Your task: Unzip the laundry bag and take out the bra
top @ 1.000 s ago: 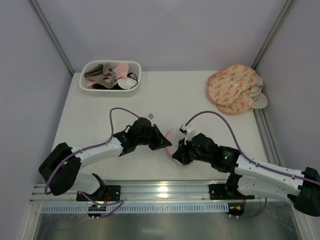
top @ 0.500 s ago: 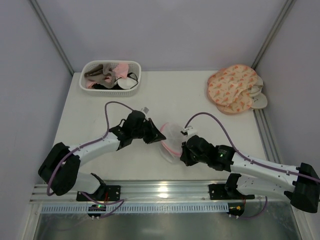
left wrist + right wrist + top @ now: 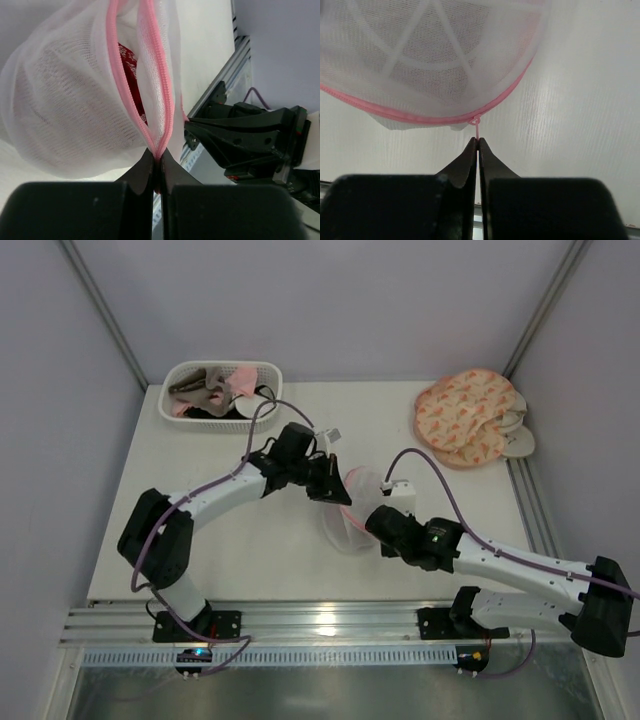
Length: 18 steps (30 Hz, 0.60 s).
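Pinching the laundry bag (image 3: 352, 510) from its left side, the left gripper (image 3: 156, 154) has its jaws closed on the pink zipper rim (image 3: 116, 55), right at the point where the two tapes run together. From that pinch the tapes spread apart and away from the fingers. A dark red item (image 3: 131, 67), most likely the bra, shows in the gap behind the mesh, so this stretch of the zip reads as already open.

The bag sits between the two arms near the middle of the table (image 3: 200, 530), and its zip line runs roughly from one gripper to the other. Whether it rests on the surface or hangs clear, I cannot tell.

On its right side, the right gripper (image 3: 477, 144) is closed on the thin pink pull tab (image 3: 477, 131), which hangs straight from the rim towards the fingertips, with the mesh dome above. Both arms are equally close, each touching the bag at opposite ends.

The coming move ends that opposition. The pull has to travel along the curved rim and the left gripper is about to let go of the fabric, so the right arm should draw tangent to the rim rather than straight outward.

The white basket (image 3: 222, 390) and the peach fabric (image 3: 465, 420) lie well apart at the far edge.
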Tool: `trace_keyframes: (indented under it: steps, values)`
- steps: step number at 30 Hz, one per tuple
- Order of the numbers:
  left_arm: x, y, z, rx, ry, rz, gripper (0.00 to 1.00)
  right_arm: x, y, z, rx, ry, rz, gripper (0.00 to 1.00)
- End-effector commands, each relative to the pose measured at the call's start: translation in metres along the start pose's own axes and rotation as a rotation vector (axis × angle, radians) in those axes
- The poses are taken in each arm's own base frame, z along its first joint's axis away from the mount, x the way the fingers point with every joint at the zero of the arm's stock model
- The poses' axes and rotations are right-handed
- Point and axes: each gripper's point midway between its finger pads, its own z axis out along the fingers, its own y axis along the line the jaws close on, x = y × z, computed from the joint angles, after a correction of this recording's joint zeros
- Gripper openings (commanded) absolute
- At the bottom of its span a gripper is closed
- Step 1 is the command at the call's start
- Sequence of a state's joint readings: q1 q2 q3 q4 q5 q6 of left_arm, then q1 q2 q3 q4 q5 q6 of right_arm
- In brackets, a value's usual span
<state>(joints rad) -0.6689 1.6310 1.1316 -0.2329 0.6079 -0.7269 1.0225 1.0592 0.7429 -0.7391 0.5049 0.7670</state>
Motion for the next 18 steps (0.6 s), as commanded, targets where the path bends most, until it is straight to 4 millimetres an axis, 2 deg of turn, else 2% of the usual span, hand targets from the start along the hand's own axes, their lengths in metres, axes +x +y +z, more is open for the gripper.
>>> trace_keyframes:
  steps: [1, 2, 4, 5, 7, 8, 9, 10, 11, 15, 16, 17, 18]
  values:
    - [-0.019, -0.009, -0.005, 0.035, 0.057, 0.149, 0.0, -0.022, -0.007, -0.008, 0.022, -0.086, 0.044, 0.04]
    - [-0.028, 0.002, 0.001, 0.006, 0.051, 0.136, 0.0, -0.025, -0.005, -0.012, -0.001, -0.105, 0.059, 0.04]
    - [-0.043, 0.004, 0.003, 0.002, 0.031, 0.134, 0.0, -0.025, -0.003, -0.015, -0.035, -0.113, 0.056, 0.04]
    - [-0.057, 0.004, 0.005, -0.001, -0.004, 0.144, 0.15, -0.029, -0.001, -0.019, -0.066, -0.131, 0.069, 0.04]
    - [-0.067, 0.005, 0.003, -0.01, -0.038, 0.13, 0.49, -0.026, 0.003, -0.021, -0.104, -0.129, 0.06, 0.04]
    - [-0.067, 0.012, 0.004, -0.042, -0.056, 0.109, 0.71, -0.028, 0.006, -0.022, -0.124, -0.138, 0.064, 0.04]
    - [-0.072, 0.007, -0.003, -0.049, -0.105, 0.113, 0.86, -0.029, 0.008, -0.025, -0.145, -0.144, 0.068, 0.04]
    - [-0.071, 0.007, -0.007, -0.055, -0.128, 0.1, 0.96, -0.027, 0.01, -0.025, -0.166, -0.136, 0.06, 0.04]
    - [-0.072, 0.01, -0.011, -0.075, -0.163, 0.06, 1.0, -0.029, 0.016, -0.026, -0.192, -0.146, 0.061, 0.04]
    - [-0.041, 0.012, -0.037, -0.105, -0.242, -0.056, 1.0, -0.027, 0.042, -0.029, -0.33, -0.134, 0.023, 0.04]
    - [-0.033, 0.007, -0.038, -0.095, -0.245, -0.072, 0.99, -0.024, 0.048, -0.029, -0.364, -0.125, 0.006, 0.04]
    - [-0.026, 0.004, -0.039, -0.086, -0.249, -0.089, 0.99, -0.025, 0.064, -0.035, -0.456, -0.126, -0.014, 0.04]
    - [-0.014, 0.009, -0.038, -0.092, -0.245, -0.138, 0.99, -0.026, 0.072, -0.038, -0.499, -0.129, -0.022, 0.04]
